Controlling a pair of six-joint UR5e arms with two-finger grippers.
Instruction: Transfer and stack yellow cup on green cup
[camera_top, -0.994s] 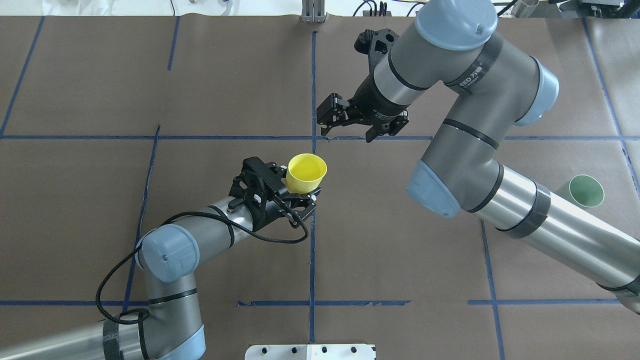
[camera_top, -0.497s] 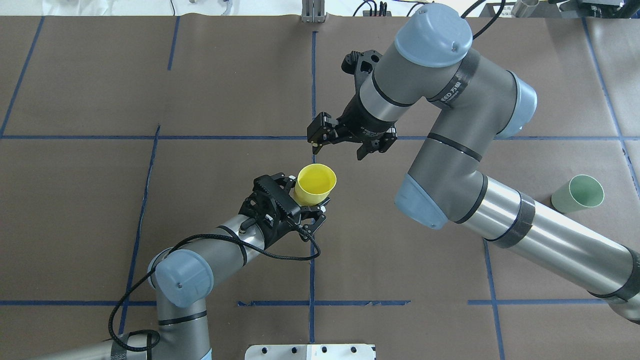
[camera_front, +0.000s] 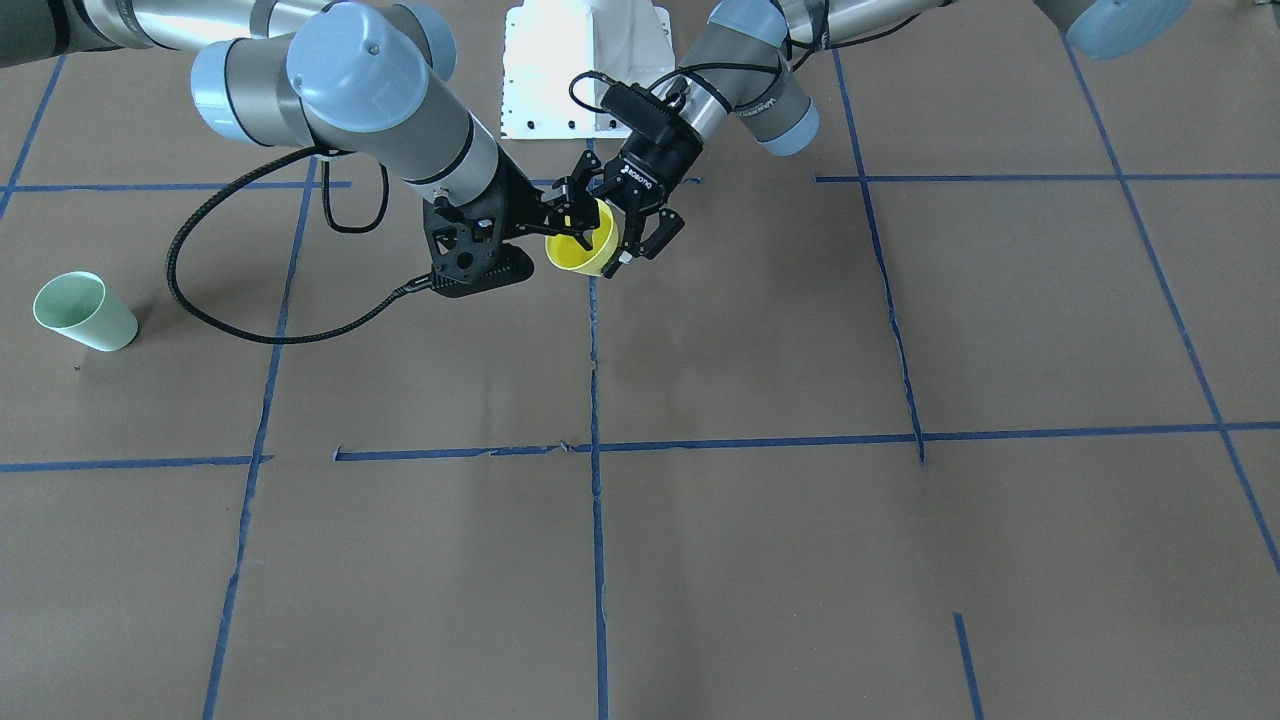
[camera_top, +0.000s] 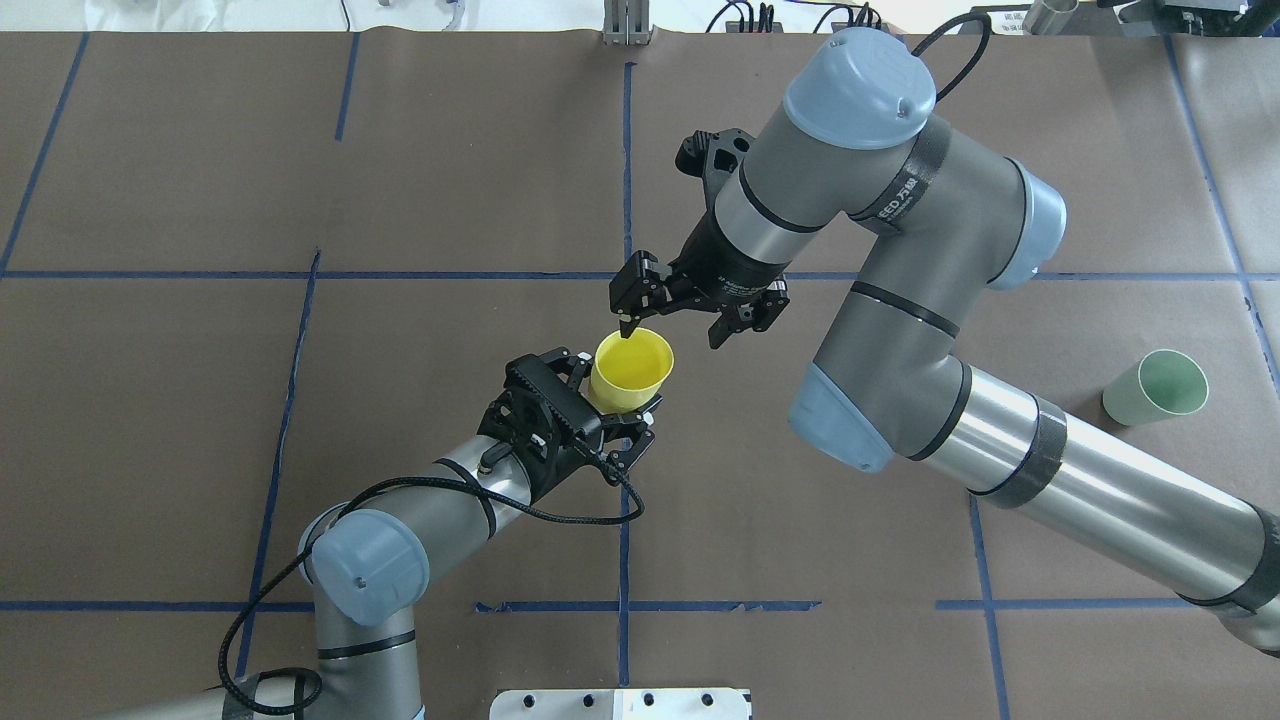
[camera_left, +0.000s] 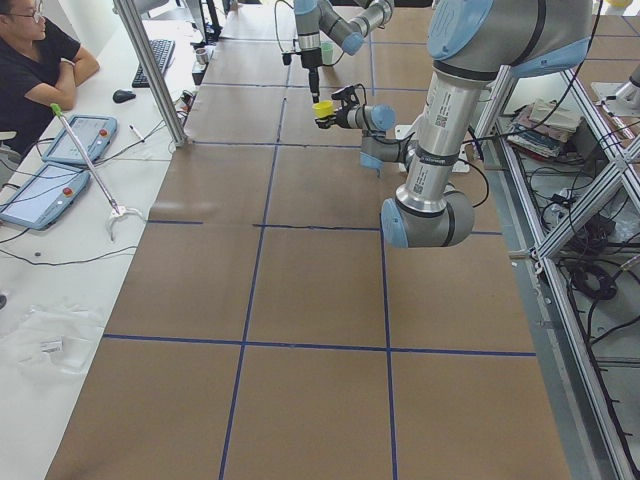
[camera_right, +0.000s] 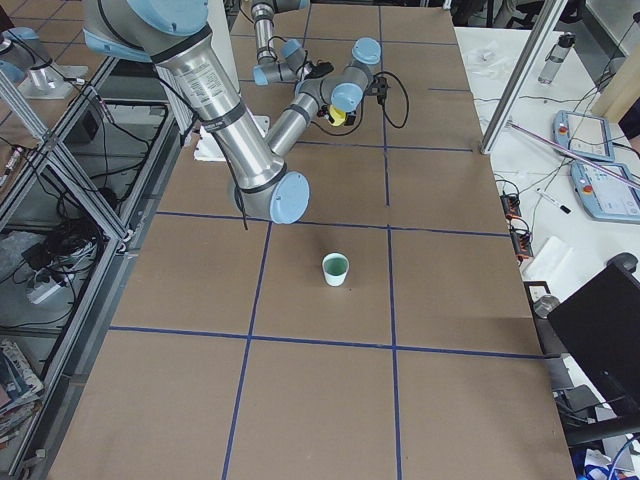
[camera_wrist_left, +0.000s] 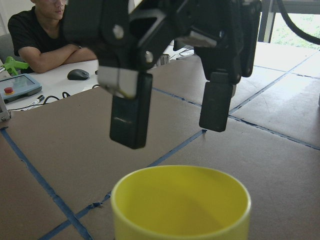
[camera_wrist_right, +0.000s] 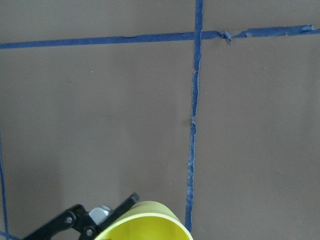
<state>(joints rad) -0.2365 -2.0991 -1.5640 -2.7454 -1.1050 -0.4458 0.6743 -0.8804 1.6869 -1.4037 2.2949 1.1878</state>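
The left gripper (camera_top: 622, 408) gripped the yellow cup (camera_top: 632, 368) by its lower part, mouth up, above the middle of the table (camera_top: 800, 520). The right gripper (camera_top: 670, 335) hung just over the rim, fingers (camera_top: 627, 320) spread wide, one above the mouth, one outside. The green cup (camera_top: 1157, 387) stood well apart, on the robot's right. Closing off-centre could squash the cup or knock it loose

The yellow cup (camera_top: 632, 362) looks like smooth plastic with a slight sheen; the green cup (camera_top: 1157, 386) looks smooth and duller. Matt brown paper (camera_top: 450, 150) covers the table (camera_top: 150, 450), crossed by blue tape (camera_top: 200, 275).
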